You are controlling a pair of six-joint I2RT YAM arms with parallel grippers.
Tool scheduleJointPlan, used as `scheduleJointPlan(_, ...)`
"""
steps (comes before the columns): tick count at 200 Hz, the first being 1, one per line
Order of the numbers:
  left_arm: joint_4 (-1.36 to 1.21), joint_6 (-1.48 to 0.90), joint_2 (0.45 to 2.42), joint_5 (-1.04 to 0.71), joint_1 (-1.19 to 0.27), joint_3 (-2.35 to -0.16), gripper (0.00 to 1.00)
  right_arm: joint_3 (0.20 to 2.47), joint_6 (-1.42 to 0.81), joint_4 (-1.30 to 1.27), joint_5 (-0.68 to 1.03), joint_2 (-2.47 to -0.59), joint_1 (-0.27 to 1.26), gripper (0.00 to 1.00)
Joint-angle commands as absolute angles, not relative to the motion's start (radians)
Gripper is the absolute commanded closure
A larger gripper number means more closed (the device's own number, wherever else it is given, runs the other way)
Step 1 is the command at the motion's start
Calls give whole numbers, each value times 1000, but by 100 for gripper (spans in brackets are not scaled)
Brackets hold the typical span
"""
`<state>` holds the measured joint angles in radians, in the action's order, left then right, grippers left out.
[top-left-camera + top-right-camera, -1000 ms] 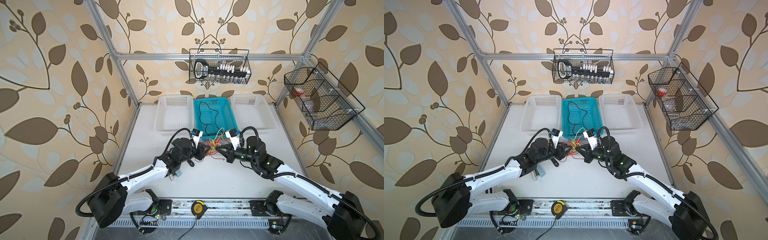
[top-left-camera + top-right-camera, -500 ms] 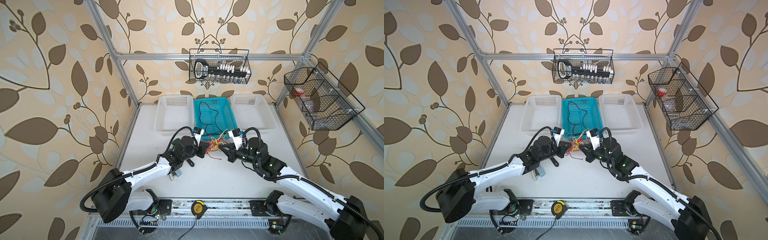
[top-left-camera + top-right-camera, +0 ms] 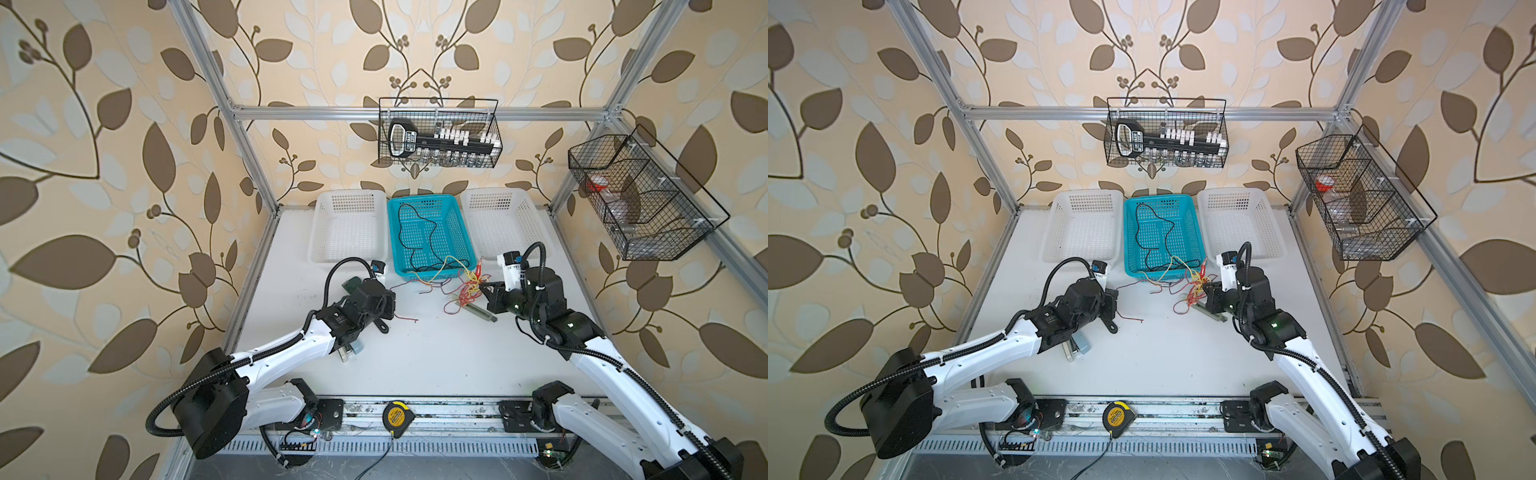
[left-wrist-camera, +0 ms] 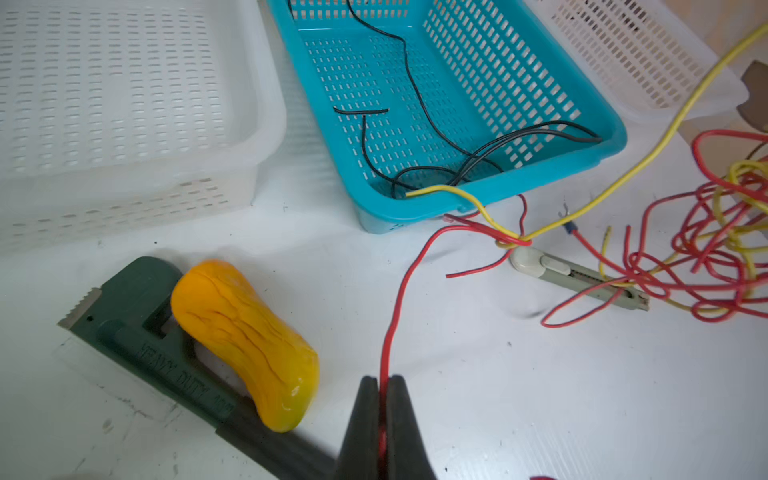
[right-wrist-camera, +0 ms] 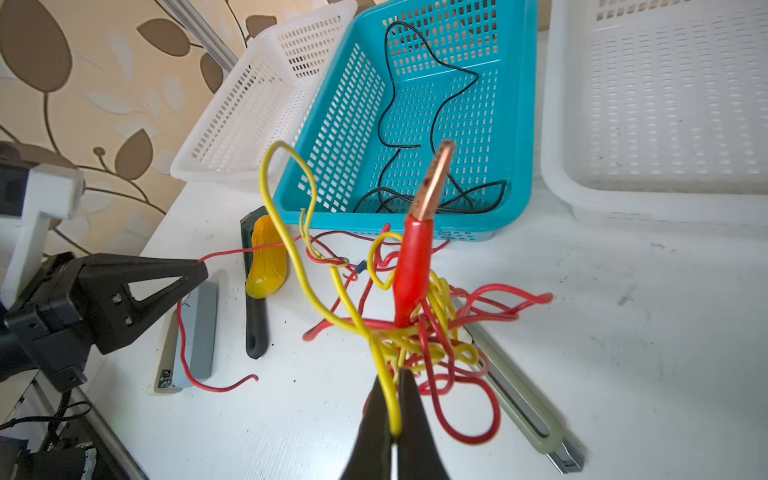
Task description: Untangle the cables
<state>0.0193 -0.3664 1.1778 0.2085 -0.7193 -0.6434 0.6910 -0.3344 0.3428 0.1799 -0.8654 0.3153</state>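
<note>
1. On the white table a blue basket stands at the far edge. In both top views one white basket is on its left and another white basket is on its right.
2. A grey-green utility knife lies on the table directly under the tangle. Several red loops cross over its blade end, so it stands in the way there. Near the left gripper lies a dark green wrench with an orange-yellow lump resting on it. A grey block is just beside the wrench.
3. The cables are thin. The red cable and the yellow cable are wound together into a loose heap in front of the blue basket, near its right corner. They are knotted once more just beside the rounded end of the knife. A red clip with a copper-coloured nose stands up out of the heap. One yellow end reaches over the rim into the blue basket, where the black cable lies in curves.
4. The left gripper is pressed together on the red cable, which runs from its jaws toward the small knot. The loose end of this cable curls on the table. The right gripper is pressed together on the yellow cable, right at the edge of the heap.
5. One second ago the two grippers were close to each other with the heap between them. Now they are well apart. The heap has gone to the right with the right gripper, and the red cable is drawn out to the left.
</note>
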Motion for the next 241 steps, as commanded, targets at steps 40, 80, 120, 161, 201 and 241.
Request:
scheduleJointPlan(40,50,-282,1138,133,-715,-636,100,766,-303,346,396,-895,282,100)
scheduleJointPlan(80,28,-271,1126,131,-715,-639,56,782,-305,363,333,-912,285,100)
scheduleJointPlan(120,17,-249,1090,147,-715,-637,35,805,-287,410,221,-907,284,100)
scheduleJointPlan(161,-22,-234,1083,128,-716,-642,22,823,-242,394,321,-899,297,100)
scheduleJointPlan(201,-98,-209,1113,91,-715,-672,10,868,-175,416,411,-887,338,100)
scheduleJointPlan(241,-162,-156,1107,-6,-715,-708,5,885,-182,393,485,-888,363,100)
